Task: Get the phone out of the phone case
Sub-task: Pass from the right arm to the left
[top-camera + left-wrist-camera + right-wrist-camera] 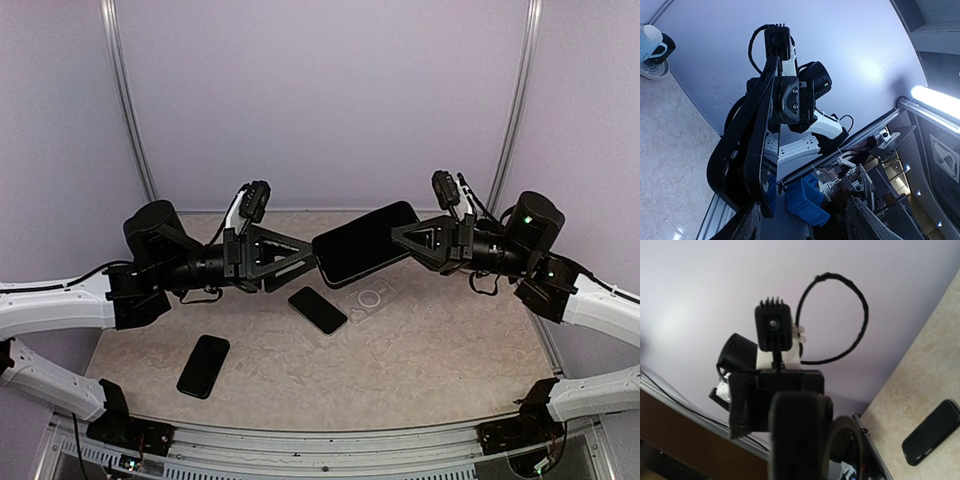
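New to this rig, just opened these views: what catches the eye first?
A black phone hangs in mid-air between the arms, the right gripper shut on one end and the left gripper at the other. On the table below, a second phone lies near centre and a third phone nearer the left arm.

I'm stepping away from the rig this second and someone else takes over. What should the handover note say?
Right gripper: shut on one end of the phone, holding it in the air above the table.
Left gripper: jaws apart around the phone's other end; no firm grip shows.
Done: the phone is up between both arms.
Left: no gap shows between the phone and its case, so treat the removal as not done.
Also on the table: two other phones and a clear case.
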You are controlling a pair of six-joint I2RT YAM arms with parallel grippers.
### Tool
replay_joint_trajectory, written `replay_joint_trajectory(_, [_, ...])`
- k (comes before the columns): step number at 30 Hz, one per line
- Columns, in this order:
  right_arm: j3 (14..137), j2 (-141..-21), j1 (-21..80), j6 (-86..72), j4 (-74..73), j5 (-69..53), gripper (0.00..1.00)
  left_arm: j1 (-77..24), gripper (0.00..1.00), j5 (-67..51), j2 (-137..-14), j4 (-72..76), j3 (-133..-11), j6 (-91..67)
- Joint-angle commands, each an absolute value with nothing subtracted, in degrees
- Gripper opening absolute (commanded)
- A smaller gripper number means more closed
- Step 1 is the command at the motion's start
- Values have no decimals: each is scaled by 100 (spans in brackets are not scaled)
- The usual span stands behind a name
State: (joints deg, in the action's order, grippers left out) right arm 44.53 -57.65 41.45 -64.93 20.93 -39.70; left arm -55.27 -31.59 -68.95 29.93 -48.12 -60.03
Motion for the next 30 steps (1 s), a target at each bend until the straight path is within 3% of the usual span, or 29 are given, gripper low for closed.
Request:
replay_joint_trajectory(1, [4653, -5755, 4245, -6647, 2881, -4323, 0, -5579, 58, -3059, -6971, 2953, -4977, -5922])
replay_joint_trajectory(12, [4616, -5852, 4297, -6741, 3083, -4380, 0, -5665, 55, -3188, -7291, 3410, -4982, -6108])
replay_joint_trajectory(19, [4591, -6020, 4333, -7059, 3556, -4391, 0, -5803, 32, -3214, -7471, 3800, -4966, -6139])
replay_joint_trajectory(24, [4615, -6078, 4364, -7144, 3581, -4378, 0, -5836, 23, -3098, -7505, 4066, -4939, -6212])
replay_joint_trajectory(30, [4553, -5998, 4366, -7045, 3385, -4280, 0, -5845, 5, -2809, -7553, 4034, -4963, -6350])
